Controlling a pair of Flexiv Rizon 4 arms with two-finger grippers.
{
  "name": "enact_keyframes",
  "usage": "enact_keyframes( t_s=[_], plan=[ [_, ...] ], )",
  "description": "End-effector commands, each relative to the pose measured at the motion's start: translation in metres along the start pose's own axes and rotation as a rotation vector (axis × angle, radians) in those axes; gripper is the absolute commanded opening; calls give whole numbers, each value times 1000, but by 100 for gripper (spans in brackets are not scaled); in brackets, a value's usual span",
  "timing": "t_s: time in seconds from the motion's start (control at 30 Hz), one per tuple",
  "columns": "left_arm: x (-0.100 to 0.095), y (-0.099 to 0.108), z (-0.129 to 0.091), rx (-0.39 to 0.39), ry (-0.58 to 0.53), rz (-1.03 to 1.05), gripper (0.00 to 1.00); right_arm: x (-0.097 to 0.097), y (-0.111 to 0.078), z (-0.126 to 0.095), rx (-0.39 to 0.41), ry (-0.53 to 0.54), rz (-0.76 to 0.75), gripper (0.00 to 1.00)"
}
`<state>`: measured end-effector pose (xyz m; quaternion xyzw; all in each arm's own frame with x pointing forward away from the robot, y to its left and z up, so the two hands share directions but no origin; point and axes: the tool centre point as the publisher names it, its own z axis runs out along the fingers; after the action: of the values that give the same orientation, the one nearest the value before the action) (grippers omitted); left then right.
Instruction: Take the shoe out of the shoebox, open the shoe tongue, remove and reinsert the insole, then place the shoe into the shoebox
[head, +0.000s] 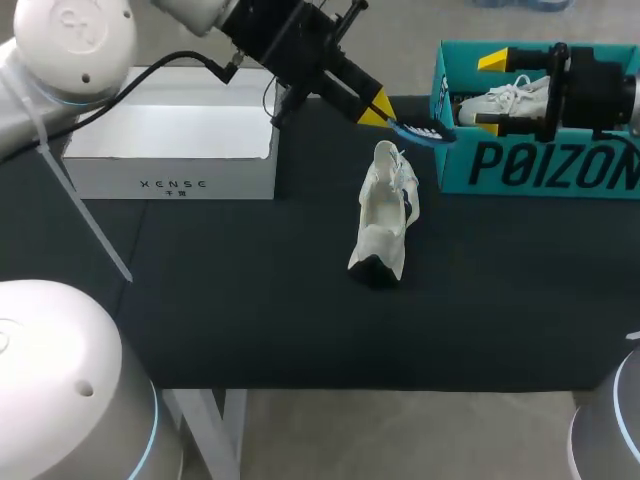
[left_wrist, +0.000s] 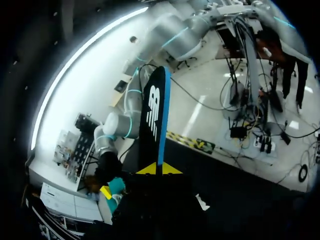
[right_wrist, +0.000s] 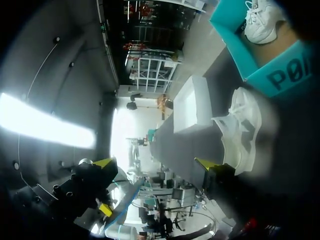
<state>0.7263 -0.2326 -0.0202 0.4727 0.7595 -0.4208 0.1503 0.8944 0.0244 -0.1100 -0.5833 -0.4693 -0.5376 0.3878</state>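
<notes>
Left hand (head: 386, 112) pinching insole (head: 424, 132), shoe (head: 386, 215) nearby

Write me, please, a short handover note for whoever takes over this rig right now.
Left gripper is shut on the insole, held in the air near the teal shoebox.
Right gripper is open and empty, over that shoebox, where a second shoe lies.
The shoe lies on the dark table, apart from both grippers. A white box stands on the table's left side.
Done: shoe out, insole removed.
Left: reinsert the insole, put the shoe into the shoebox.
</notes>
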Motion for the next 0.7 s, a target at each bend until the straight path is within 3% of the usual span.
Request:
enact_keyframes(
  t_s=[0.03,0.17,0.47,0.7],
  plan=[
    [13,5,8,-642,-342,891,0,0,0,1,-1,-4,1,100],
    [16,17,13,-624,-396,911,0,0,0,1,-1,-4,1,100],
    [-8,34,25,-547,-392,759,0,0,0,1,-1,-4,1,100],
    [-12,45,41,-391,-349,422,0,0,0,1,-1,-4,1,100]
  ],
)
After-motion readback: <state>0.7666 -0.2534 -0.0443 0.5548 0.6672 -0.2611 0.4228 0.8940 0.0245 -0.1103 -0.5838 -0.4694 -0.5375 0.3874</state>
